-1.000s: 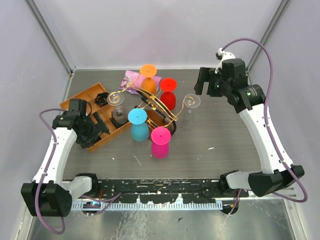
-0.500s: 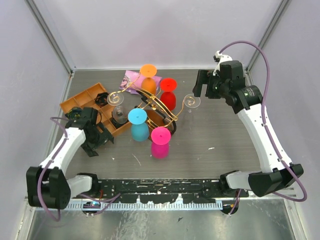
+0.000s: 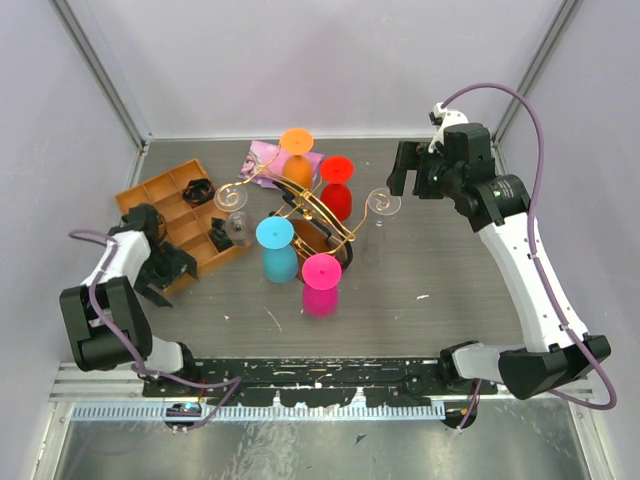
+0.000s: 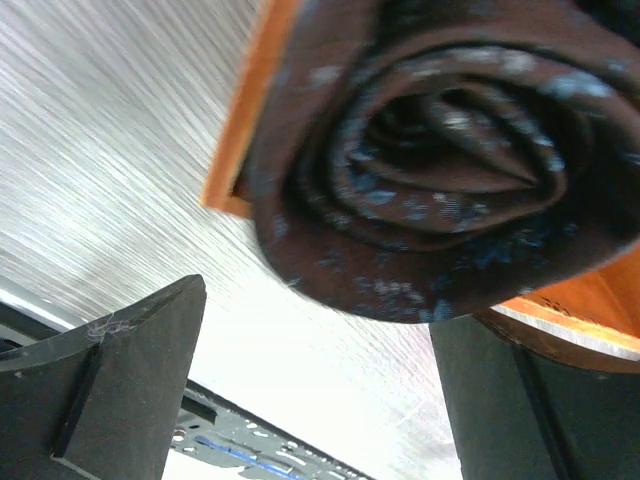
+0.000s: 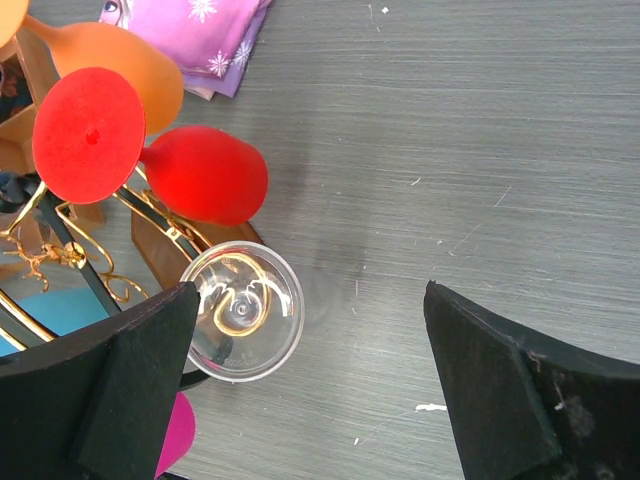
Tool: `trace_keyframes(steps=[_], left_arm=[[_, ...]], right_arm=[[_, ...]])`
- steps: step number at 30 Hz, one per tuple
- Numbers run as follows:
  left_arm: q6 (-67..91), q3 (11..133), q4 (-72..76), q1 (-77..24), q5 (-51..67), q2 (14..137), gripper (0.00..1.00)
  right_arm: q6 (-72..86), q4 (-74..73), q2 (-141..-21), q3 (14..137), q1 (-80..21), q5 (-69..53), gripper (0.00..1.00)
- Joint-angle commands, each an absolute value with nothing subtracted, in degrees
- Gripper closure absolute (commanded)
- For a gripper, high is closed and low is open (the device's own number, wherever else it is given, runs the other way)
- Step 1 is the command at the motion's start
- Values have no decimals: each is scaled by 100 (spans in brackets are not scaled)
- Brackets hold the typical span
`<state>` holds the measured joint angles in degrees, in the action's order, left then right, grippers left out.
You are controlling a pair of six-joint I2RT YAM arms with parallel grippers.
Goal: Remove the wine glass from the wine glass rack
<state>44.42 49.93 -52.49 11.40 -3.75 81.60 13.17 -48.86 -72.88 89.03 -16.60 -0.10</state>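
Overhead, the right gripper (image 5: 310,400) hangs with fingers spread wide, gripping nothing. The clear wine glass (image 5: 242,322) lies below, close to one finger, hung foot-up on a curled scroll of the gold wine glass rack (image 3: 318,212). The left gripper (image 4: 310,400), likewise spread and empty, sits beside the orange tray (image 3: 160,190).

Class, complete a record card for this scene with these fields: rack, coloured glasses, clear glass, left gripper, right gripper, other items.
Rack: gold wire wine glass rack on a brown oval wooden base, mid-table.
Coloured glasses: orange glass, red glass, blue glass, pink glass, all foot-up at the rack.
Clear glass: clear wine glass, foot at a scroll on the rack's right.
Left gripper: open, empty, by the orange compartment tray and its rolled dark cloth.
Right gripper: open, empty, beside the clear glass.
Other items: purple packet behind the rack.
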Motion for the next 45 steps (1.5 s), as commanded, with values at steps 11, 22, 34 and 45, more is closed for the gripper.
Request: trace_keyframes(steps=[11, 22, 34, 45], left_arm=[[3743, 5810, -5358, 3635, -467, 8079, 0], [4306, 6168, -4865, 1502, -56, 7196, 6], [4128, 7389, -5538, 686, -797, 9979, 0], [3548, 6755, -5629, 1848, -1104, 9798, 1]], right_arm=[[1188, -4658, -7245, 8972, -1645, -199, 0], [1242, -4627, -7398, 9021, -1646, -376, 0], [1129, -4631, -7302, 9154, -1646, -140, 0], [1009, -4644, -7637, 9140, -1584, -22, 0]])
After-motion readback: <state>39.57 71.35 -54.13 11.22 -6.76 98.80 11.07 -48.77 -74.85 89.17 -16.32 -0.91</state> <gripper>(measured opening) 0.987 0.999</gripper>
